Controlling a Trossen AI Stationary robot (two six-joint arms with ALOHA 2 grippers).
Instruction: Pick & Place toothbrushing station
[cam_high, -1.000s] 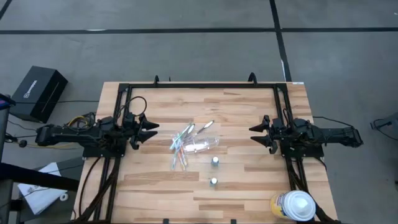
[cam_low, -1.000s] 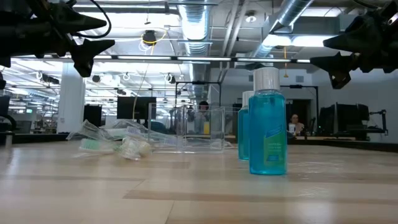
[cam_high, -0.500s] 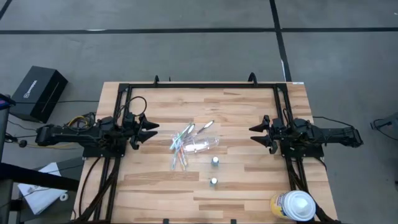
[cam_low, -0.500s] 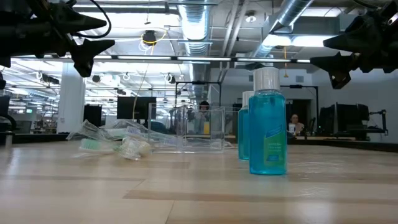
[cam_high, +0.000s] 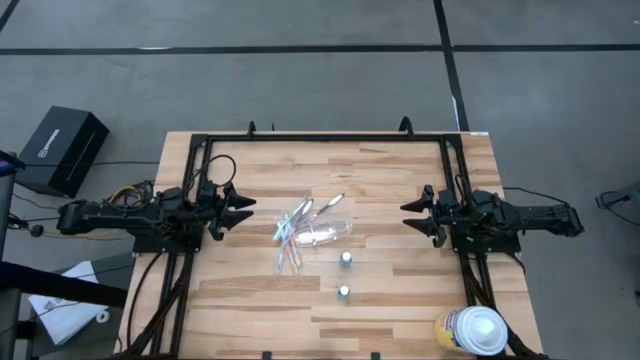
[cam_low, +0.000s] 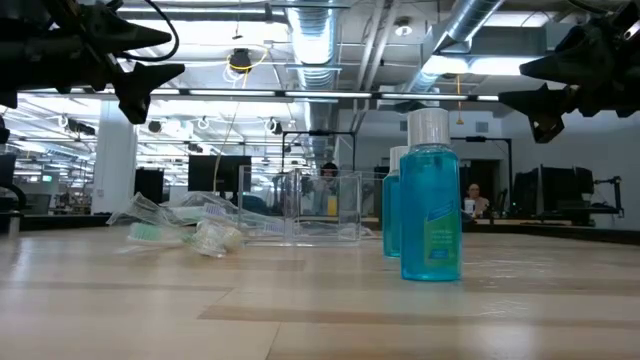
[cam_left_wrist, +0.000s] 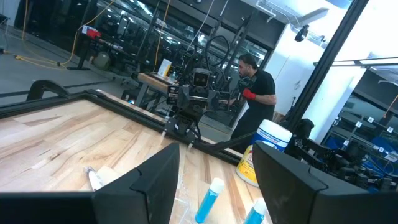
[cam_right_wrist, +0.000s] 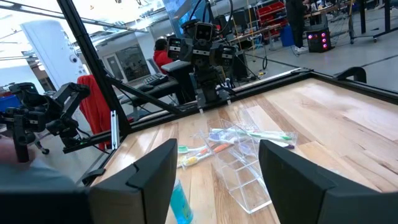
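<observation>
A clear plastic holder with compartments sits at the table's middle (cam_right_wrist: 244, 169). Several pastel toothbrushes (cam_high: 292, 238) lie fanned out at its left end, flat on the wood (cam_right_wrist: 249, 134). Two small blue-teal tubes with white caps stand upright nearer the front edge (cam_high: 346, 259) (cam_high: 343, 293) (cam_low: 431, 205). My left gripper (cam_high: 247, 212) hovers open at the table's left, above the wood, pointing at the holder (cam_left_wrist: 214, 180). My right gripper (cam_high: 405, 218) hovers open at the right, facing it (cam_right_wrist: 217, 180). Neither has anything between its fingers.
A large white-and-yellow round container (cam_high: 472, 330) stands at the table's front right corner. A black frame (cam_high: 330, 138) runs along the far edge and down both sides. A black box (cam_high: 62, 148) sits on the floor at the left. A person (cam_left_wrist: 255, 93) stands beyond the table.
</observation>
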